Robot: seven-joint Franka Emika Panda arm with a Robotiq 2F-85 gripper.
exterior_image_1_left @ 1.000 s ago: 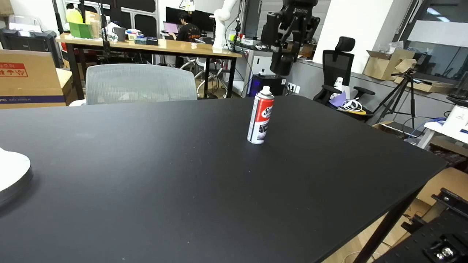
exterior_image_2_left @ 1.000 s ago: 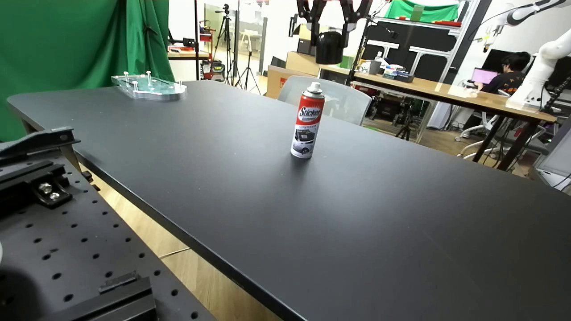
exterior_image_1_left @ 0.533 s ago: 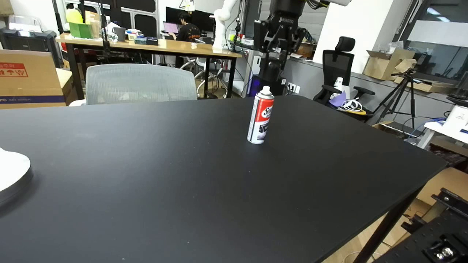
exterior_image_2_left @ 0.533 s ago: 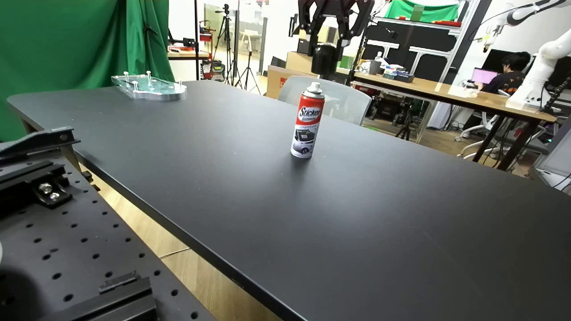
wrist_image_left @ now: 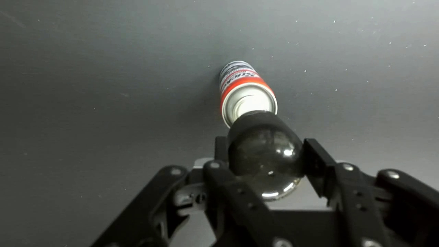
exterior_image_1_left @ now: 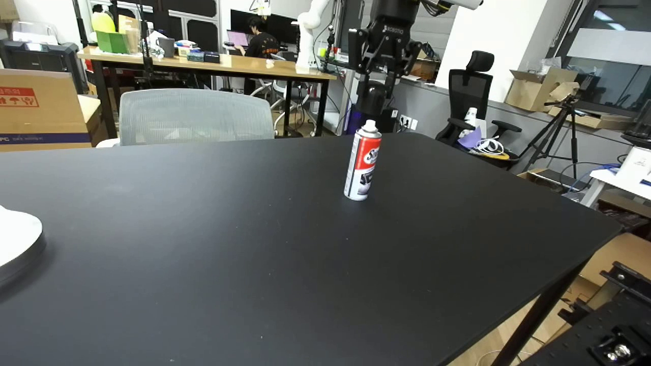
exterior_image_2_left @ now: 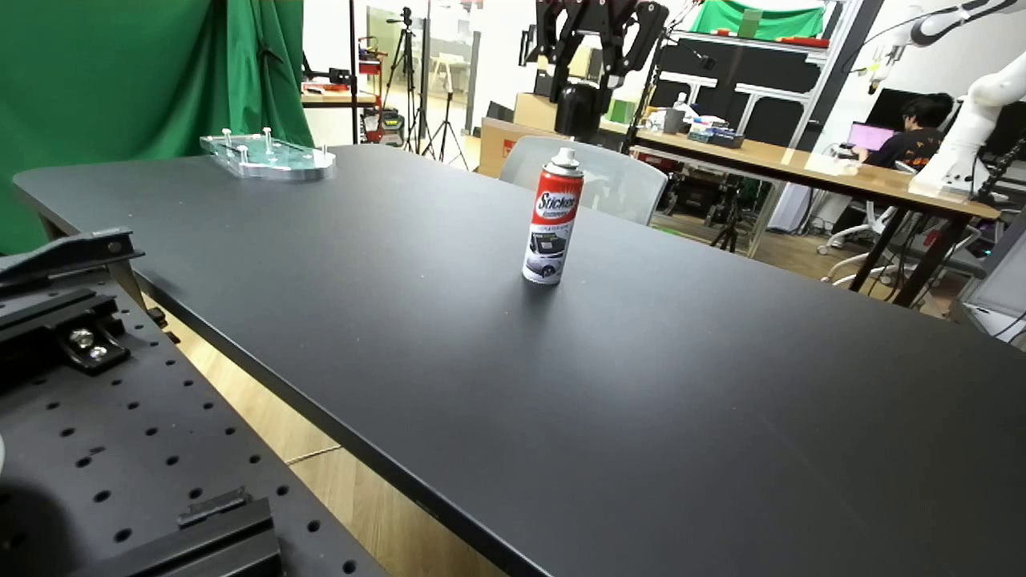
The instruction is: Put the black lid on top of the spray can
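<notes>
Gripper [wrist_image_left: 269, 159] clamped on black lid [exterior_image_2_left: 575, 114], above spray can [exterior_image_2_left: 552, 224], not touching; can upright on table [exterior_image_2_left: 681, 385]. Likely risk: lid off-centre when lowered, catches nozzle [exterior_image_2_left: 565, 156], tips can. In an exterior view, left to right: greenish board [exterior_image_2_left: 276, 159], then grey chair [exterior_image_2_left: 621, 183] behind can. Neither looks in the way.

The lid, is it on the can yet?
No, in an exterior view the lid is held in the jaws, and the can stands with its white nozzle uncovered.
</notes>
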